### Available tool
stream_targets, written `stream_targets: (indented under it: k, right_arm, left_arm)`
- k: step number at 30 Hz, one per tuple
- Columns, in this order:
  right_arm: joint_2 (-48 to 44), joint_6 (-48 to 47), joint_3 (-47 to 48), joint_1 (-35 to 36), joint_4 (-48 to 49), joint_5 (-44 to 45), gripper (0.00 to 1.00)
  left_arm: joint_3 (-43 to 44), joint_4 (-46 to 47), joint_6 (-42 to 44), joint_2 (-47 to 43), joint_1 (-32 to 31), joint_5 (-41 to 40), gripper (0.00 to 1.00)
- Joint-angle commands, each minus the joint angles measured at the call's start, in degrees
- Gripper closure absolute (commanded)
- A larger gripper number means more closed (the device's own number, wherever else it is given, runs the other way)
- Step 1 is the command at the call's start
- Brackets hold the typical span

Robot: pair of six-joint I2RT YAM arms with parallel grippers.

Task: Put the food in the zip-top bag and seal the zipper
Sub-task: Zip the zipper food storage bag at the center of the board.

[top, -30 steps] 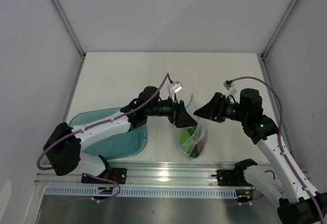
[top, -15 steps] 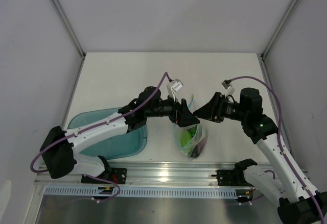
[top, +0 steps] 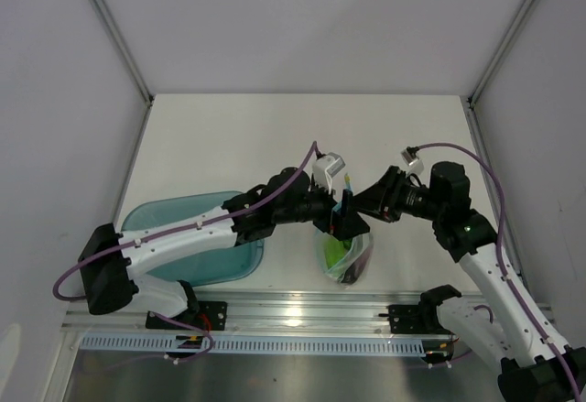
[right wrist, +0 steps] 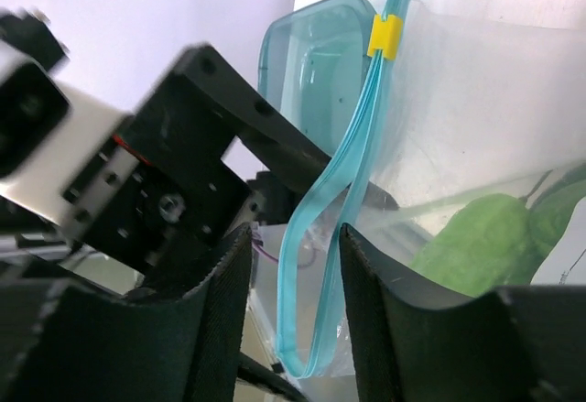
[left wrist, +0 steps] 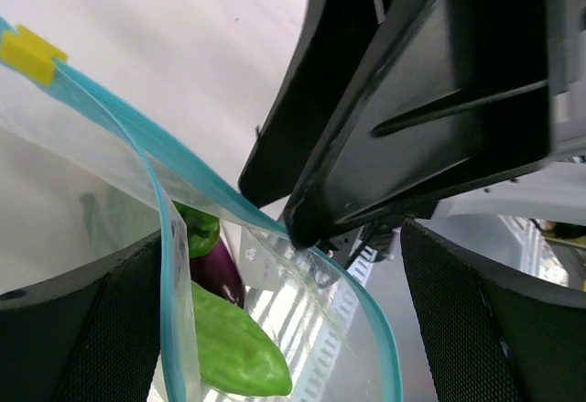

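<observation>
The zip-top bag (top: 344, 254) stands near the front edge, mouth up, with food inside. A long green vegetable (left wrist: 229, 347), a purple eggplant (left wrist: 216, 270) and a green apple (left wrist: 198, 230) show through it. Its light-blue zipper (right wrist: 320, 255) carries a yellow slider (right wrist: 385, 36) at one end. My left gripper (top: 342, 219) is wide open at the bag's mouth, and in its wrist view the left gripper (left wrist: 284, 329) has the gaping zipper (left wrist: 165, 265) between its fingers. My right gripper (top: 363, 202) meets it from the right. The right gripper (right wrist: 293, 320) is part shut, its fingers straddling the end loop of the zipper.
A translucent teal tray (top: 197, 237) lies left of the bag under the left arm, also seen as the tray (right wrist: 311, 63) behind the zipper. The metal rail (top: 302, 315) runs along the front edge. The two grippers nearly touch above the bag.
My left gripper has moved right, over the bag's mouth, toward the right gripper. The right gripper's fingers have narrowed around the zipper.
</observation>
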Motion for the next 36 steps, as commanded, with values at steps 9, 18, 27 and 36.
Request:
stream_targets:
  k: [9,18,27,36]
  right_arm:
    - [-3.0,5.0,0.6,-0.1,-0.9,7.1,0.55]
    - [-2.7,2.7,1.2,-0.1,-3.9,9.0,0.55]
    - [-0.4,-8.3,8.5,-0.2,-13.4,12.6,0.51]
    - [1.3,-20.9,14.2,-0.7,-21.3,14.7,0.46]
  left_arm:
    - [3.1,-7.4,1.1,0.4,-6.4,-20.8,0.05]
    - [4.1,-8.2,1.5,0.8,-7.1,-20.6,0.41]
    - [3.7,-8.0,4.0,0.2,-7.0,-17.1,0.76]
    - [0.0,-6.2,9.0,-4.2,-2.1,-6.7,0.99]
